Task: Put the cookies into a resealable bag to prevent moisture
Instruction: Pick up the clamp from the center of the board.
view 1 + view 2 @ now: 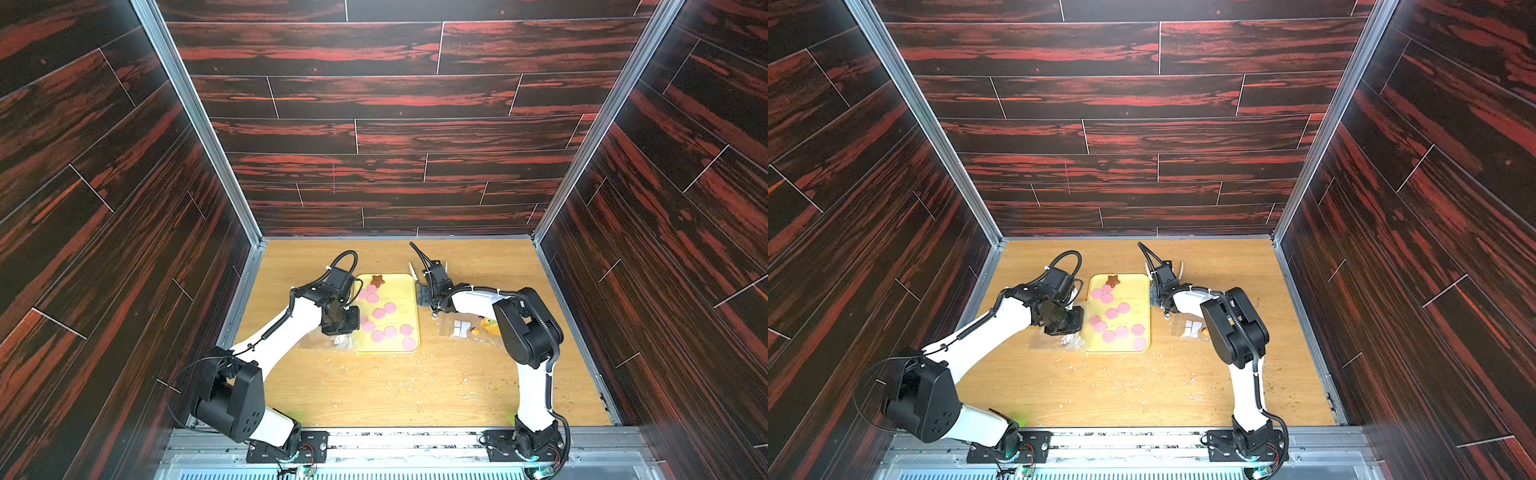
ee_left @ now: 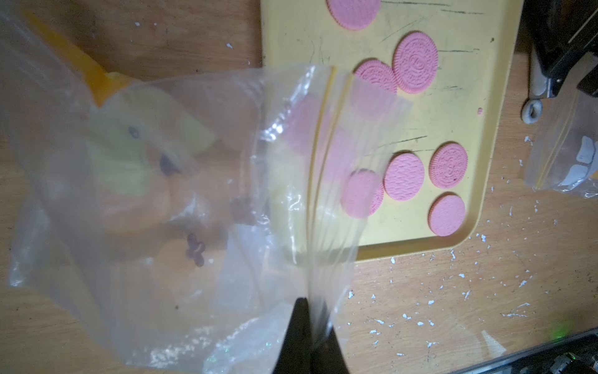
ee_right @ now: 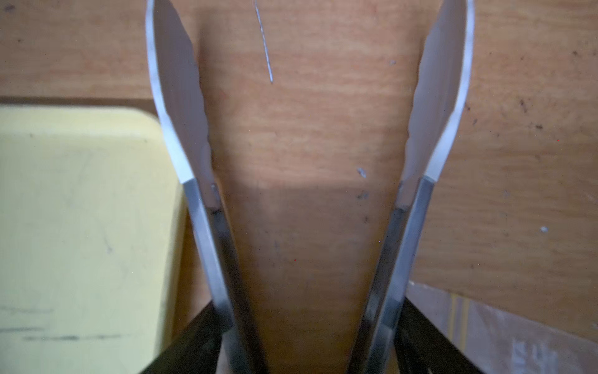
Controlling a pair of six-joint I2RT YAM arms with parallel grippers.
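Observation:
Several pink round cookies (image 1: 384, 313) (image 1: 1112, 313) and a brown star-shaped one (image 1: 377, 281) lie on the yellow tray (image 1: 401, 291) (image 1: 1136, 291). In the left wrist view the cookies (image 2: 415, 63) show on the tray (image 2: 453, 107). My left gripper (image 2: 310, 340) is shut on the edge of a clear resealable bag (image 2: 161, 194) (image 1: 328, 340), lifted beside the tray's left edge, its zip mouth hanging over several cookies. My right gripper (image 3: 307, 356) (image 1: 432, 286) grips metal tongs (image 3: 174, 97) (image 1: 412, 269), spread wide over bare table past the tray's far right corner, with nothing between them.
A second clear bag (image 1: 461, 328) (image 2: 563, 152) with white and yellow things inside lies flat right of the tray, partly under my right arm. White crumbs (image 1: 374, 370) dot the wooden table in front of the tray. Dark walls close in three sides.

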